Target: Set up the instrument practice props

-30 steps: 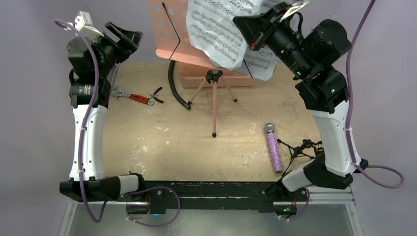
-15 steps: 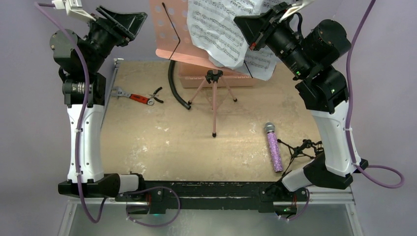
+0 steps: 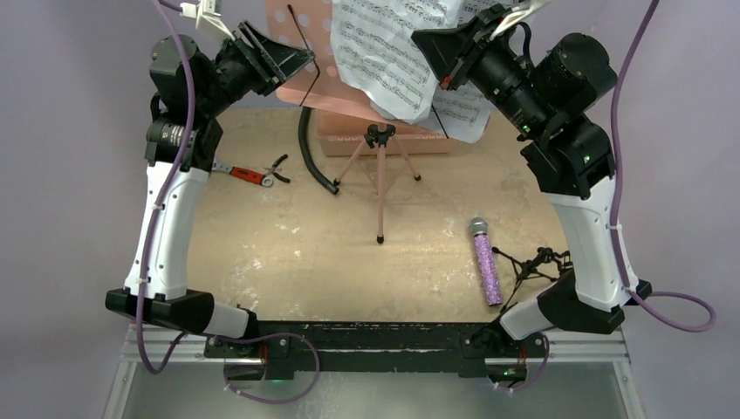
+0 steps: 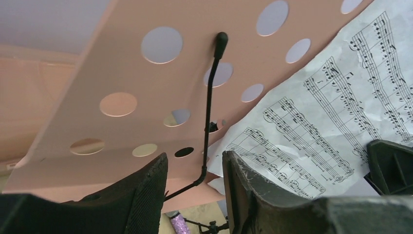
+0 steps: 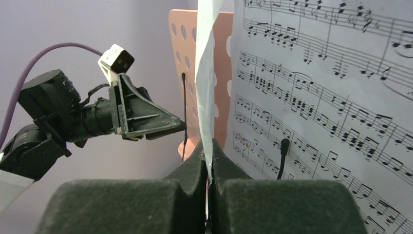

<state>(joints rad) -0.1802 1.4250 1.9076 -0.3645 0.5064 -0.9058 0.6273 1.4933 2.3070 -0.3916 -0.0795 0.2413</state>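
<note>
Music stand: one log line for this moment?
left gripper open at page-holder wire | right gripper shut on sheet music | microphone on table

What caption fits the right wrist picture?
Right gripper pinches a sheet-music page by the pink music stand.

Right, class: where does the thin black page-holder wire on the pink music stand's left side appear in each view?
Top external: page-holder wire at the top, left of centre, slanting across the pink perforated desk.
Left wrist: the wire is at centre, rising to a knobbed tip.
Right wrist: the wire is left of centre, upright by the desk's edge.
Shared landmark: the sheet music, always on the wire's right.
</note>
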